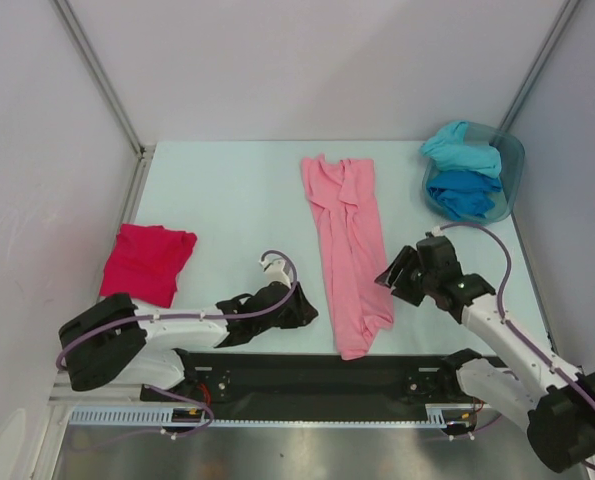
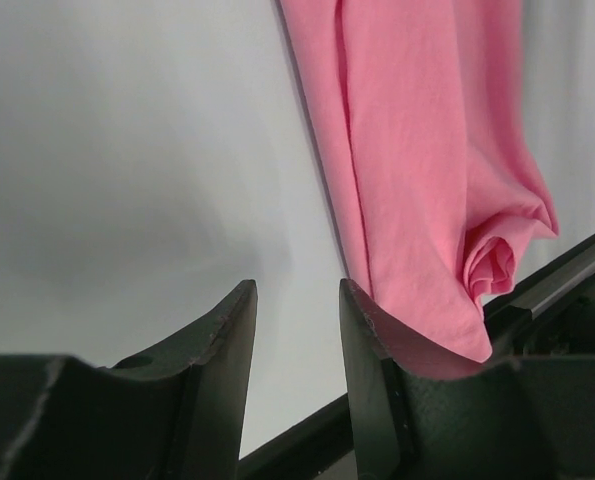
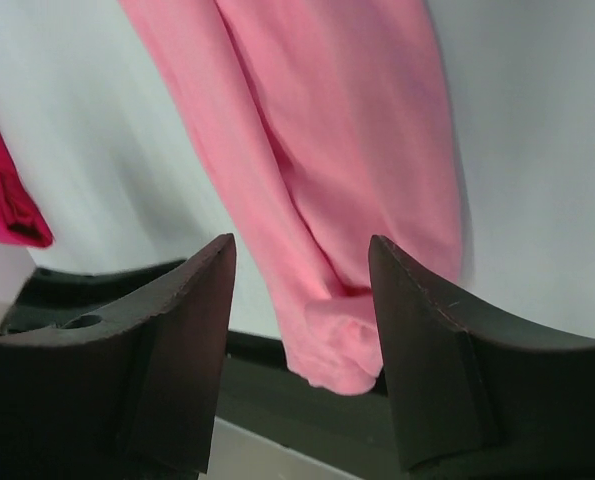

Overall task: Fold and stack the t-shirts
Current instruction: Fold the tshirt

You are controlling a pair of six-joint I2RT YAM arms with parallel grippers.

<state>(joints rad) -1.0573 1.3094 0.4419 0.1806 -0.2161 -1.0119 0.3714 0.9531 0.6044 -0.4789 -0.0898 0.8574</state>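
A light pink t-shirt (image 1: 346, 245) lies as a long narrow strip down the middle of the table, its near end bunched at the front edge; it also shows in the left wrist view (image 2: 417, 150) and the right wrist view (image 3: 327, 150). A folded crimson t-shirt (image 1: 147, 262) lies at the left, its edge showing in the right wrist view (image 3: 2, 200). Turquoise (image 1: 462, 148) and blue (image 1: 467, 192) t-shirts sit in the tub. My left gripper (image 1: 305, 312) (image 2: 297, 300) is open and empty just left of the pink shirt's near end. My right gripper (image 1: 392, 280) (image 3: 302, 260) is open and empty just right of it.
A teal plastic tub (image 1: 510, 170) stands at the back right corner. A black rail (image 1: 317, 375) runs along the table's front edge by the arm bases. White walls and metal posts enclose the table on three sides.
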